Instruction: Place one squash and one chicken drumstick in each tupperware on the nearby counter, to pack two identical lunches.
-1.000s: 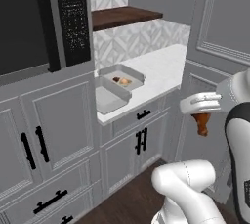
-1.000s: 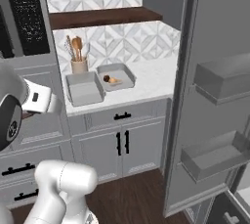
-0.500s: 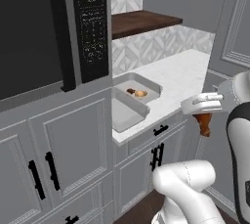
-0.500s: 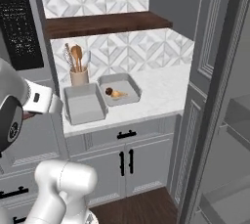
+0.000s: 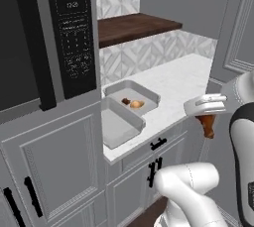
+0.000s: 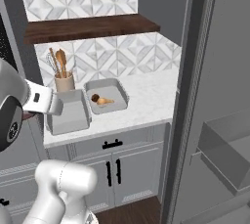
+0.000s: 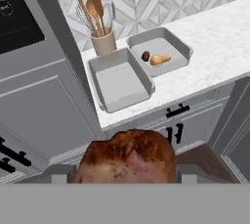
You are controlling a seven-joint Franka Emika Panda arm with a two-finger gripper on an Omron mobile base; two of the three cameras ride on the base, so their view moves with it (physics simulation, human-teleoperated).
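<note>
Drumstick (image 7: 128,157) nearest me, at 6 o'clock in the hand view, clamped in my gripper (image 5: 205,120); in the left base view it hangs brown under the white hand, short of the bench (image 5: 174,83) edge. I read this as the carry step: one chicken drumstick in transit to a tupperware. Next out, at 11 o'clock from the drumstick in the hand view, near tupperware (image 7: 119,82) looks bare inside. Just beyond it at 1 o'clock, touching or nearly so, far tupperware (image 7: 161,51) holds a small dark piece and a tan squash-like piece; can't tell exactly what they are. Utensil crock (image 7: 103,41) stands behind the near tupperware at 12 o'clock. Next move as I judge: carry over the bench edge, centre above whichever tupperware lacks a drumstick, lower, let go. Wooden shelf (image 6: 88,26) sits farthest, above.
</note>
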